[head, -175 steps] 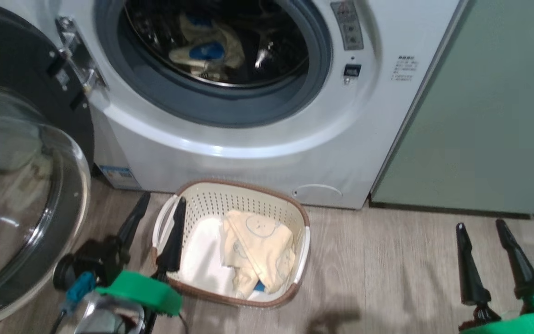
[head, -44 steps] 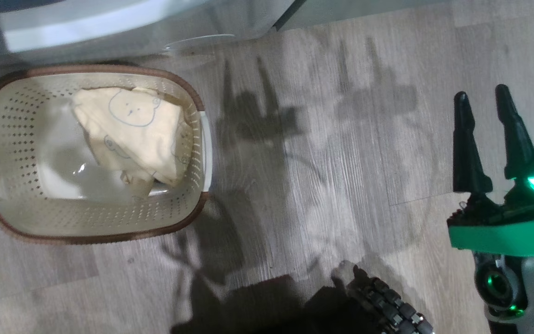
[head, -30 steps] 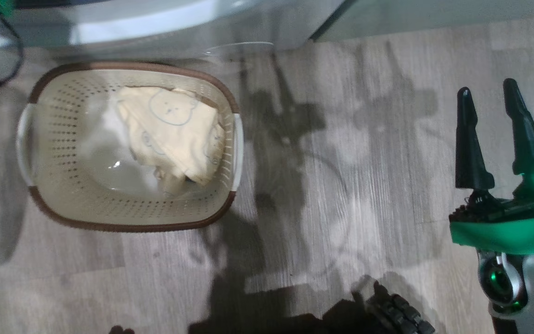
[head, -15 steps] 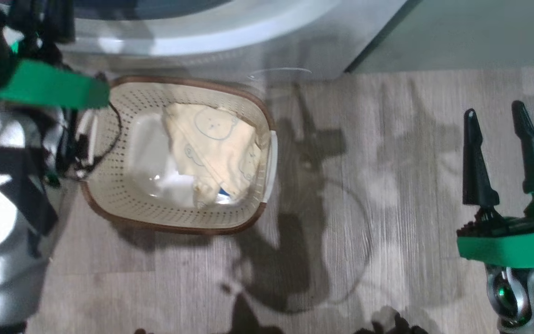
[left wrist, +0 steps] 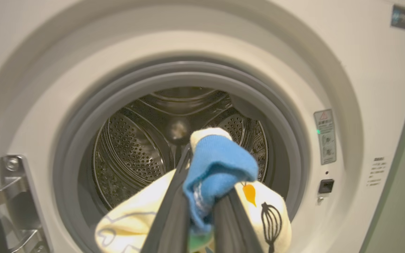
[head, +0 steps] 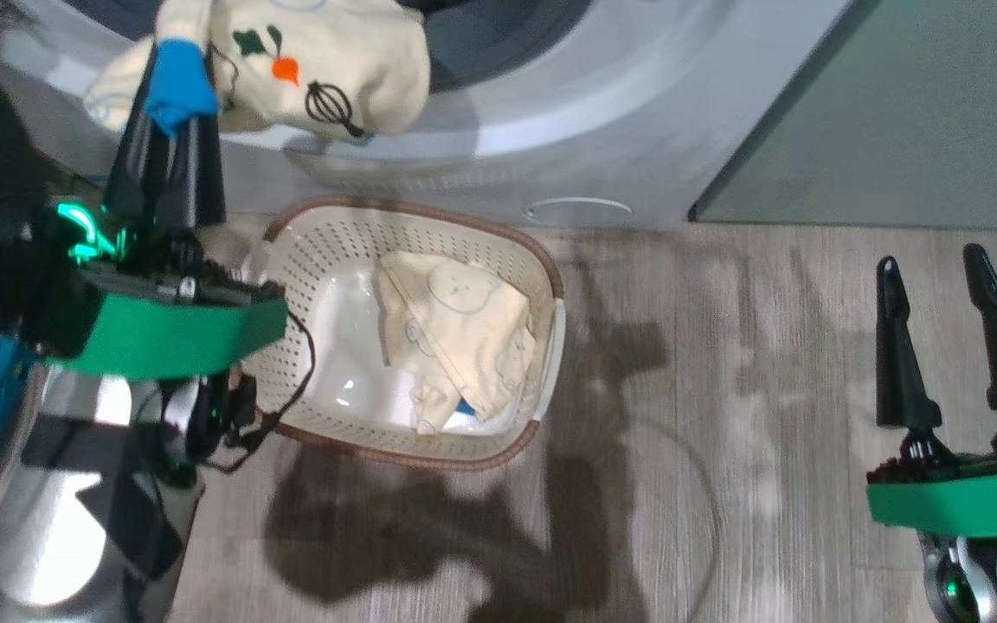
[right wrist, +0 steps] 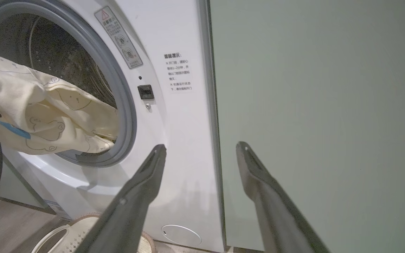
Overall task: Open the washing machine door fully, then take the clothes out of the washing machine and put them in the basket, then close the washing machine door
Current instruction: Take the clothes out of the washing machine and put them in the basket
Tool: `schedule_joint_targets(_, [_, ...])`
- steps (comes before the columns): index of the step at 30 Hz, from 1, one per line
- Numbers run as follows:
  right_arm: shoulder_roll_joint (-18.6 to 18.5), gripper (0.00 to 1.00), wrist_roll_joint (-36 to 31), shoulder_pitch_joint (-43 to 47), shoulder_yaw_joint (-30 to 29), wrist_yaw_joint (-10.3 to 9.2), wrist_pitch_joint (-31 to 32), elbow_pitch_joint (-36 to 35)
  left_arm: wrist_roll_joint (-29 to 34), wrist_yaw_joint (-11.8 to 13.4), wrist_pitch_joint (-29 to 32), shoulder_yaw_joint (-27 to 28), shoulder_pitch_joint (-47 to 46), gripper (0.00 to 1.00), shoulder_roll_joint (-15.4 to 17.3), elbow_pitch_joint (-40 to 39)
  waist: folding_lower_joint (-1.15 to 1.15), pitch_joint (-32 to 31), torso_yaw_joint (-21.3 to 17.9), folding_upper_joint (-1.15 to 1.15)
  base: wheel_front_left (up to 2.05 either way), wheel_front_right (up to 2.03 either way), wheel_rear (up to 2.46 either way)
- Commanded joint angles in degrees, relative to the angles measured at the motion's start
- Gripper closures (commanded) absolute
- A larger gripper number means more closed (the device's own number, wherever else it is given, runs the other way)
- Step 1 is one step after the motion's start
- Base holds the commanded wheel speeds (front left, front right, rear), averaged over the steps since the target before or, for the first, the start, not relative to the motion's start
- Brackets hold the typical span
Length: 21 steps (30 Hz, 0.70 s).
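Before washing machine: clothes gripped by left end effector; right end effector spread.

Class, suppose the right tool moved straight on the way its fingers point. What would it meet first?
The open right tool aims almost at the seam between the washer and the green cabinet, with nothing in between. Which of the two it would touch first is hard to tell.

Grey-brown wood-look floor planks spread across the lower and right part of my head view. Dark, soft-edged shadows lie on them at lower centre. A flat pale green cabinet stands at upper right; in my right wrist view it covers the right half, plain and evenly lit.
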Motion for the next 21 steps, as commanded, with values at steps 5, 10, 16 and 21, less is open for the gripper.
schedule_joint_targets(5, [-1.29,0.0,-0.62,2.15,0.93,0.22,-0.37,-1.31,1.35,-0.37,-0.27,2.89,2.91,1.0,0.17,-7.25,0.01,-4.32,2.3,-0.01,0.0,0.0,0.0])
schedule_joint_targets(10, [-1.41,0.0,-0.4,3.04,1.47,0.22,-0.37,-0.97,1.69,-0.77,-0.28,2.61,7.49,1.0,-0.95,-9.25,0.01,-6.64,2.69,-0.01,0.0,0.0,0.0])
schedule_joint_targets(16, [-1.45,0.0,-0.02,3.37,2.03,0.22,-0.37,-0.97,0.13,-2.21,-0.29,0.82,11.56,1.0,-2.84,-3.92,0.01,-7.2,2.54,-0.01,0.0,0.0,0.0])
schedule_joint_targets(21, [-1.35,0.0,0.22,3.14,2.31,0.22,-0.37,-1.13,-0.37,-4.15,-0.29,-1.61,12.21,1.0,-4.23,3.77,0.01,-6.41,1.93,-0.01,0.0,0.0,0.0])
